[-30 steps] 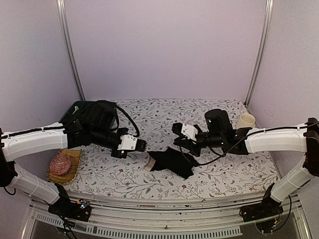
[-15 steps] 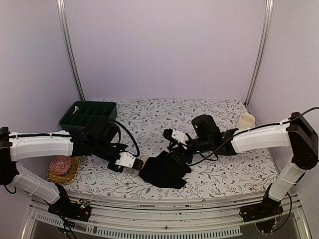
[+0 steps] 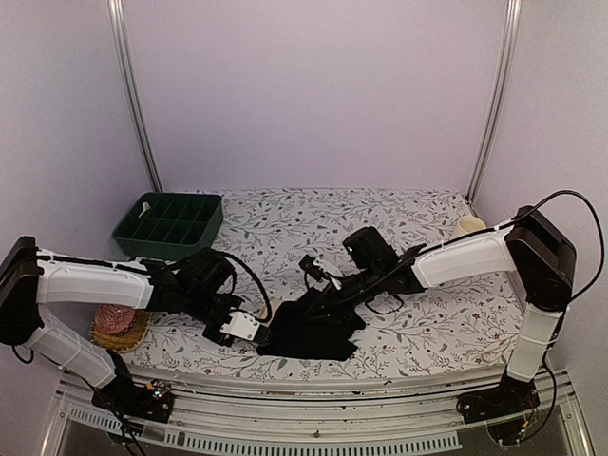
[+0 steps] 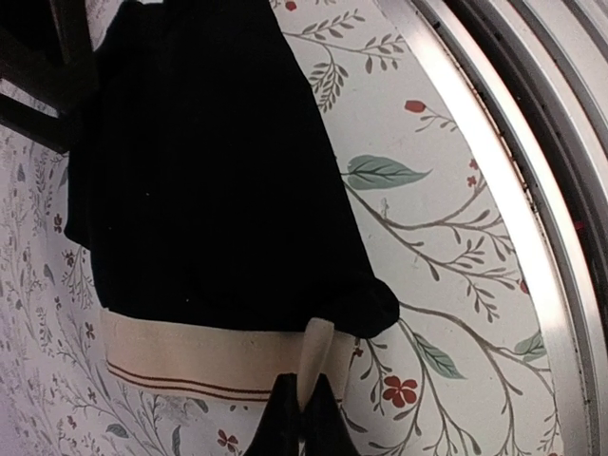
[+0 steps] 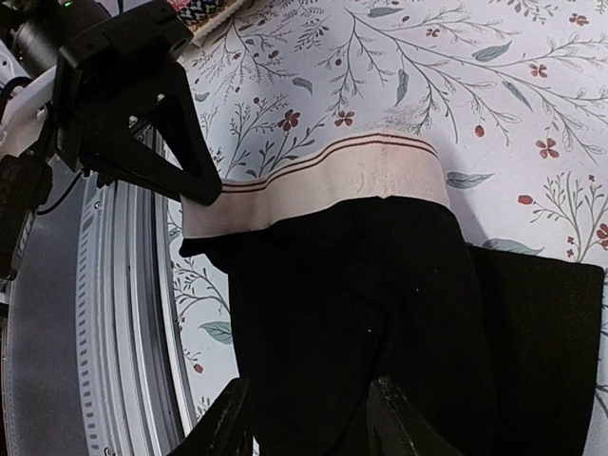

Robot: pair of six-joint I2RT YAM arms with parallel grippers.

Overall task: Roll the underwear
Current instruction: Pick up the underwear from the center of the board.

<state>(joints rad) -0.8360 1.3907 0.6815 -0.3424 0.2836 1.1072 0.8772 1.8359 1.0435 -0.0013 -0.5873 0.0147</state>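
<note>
Near centre, close to the bench (image 3: 427, 332) edge and its metal rail (image 3: 332, 394), the underwear (image 3: 309, 328) lies spread on the floral cover: a black garment with a cream waistband (image 4: 190, 356) striped in brown, the band turned to the left. The left claw (image 3: 261, 332) is at the near-left end of that band, its fingers (image 4: 302, 408) pressed together with a small fold of cream fabric nipped between them. Just beyond, the right claw (image 3: 318, 285) is over the black body of the garment with its fingers (image 5: 394, 423) apart and dark cloth beneath the gap; it grips nothing that can be seen. The fabric reads as light, limp and thin, creasing wherever it is pinched, so it is likely to sag or unroll if held at a single point. The waistband looks the firmest part and the best place to take hold, ideally at both ends so that the roll starts straight. At the left, a pink knitted ball (image 3: 116, 313) sits in a shallow woven dish. Farther back on the left stands a dark green compartment tray (image 3: 169, 223), and at the far right a cream cup (image 3: 467, 230).
</note>
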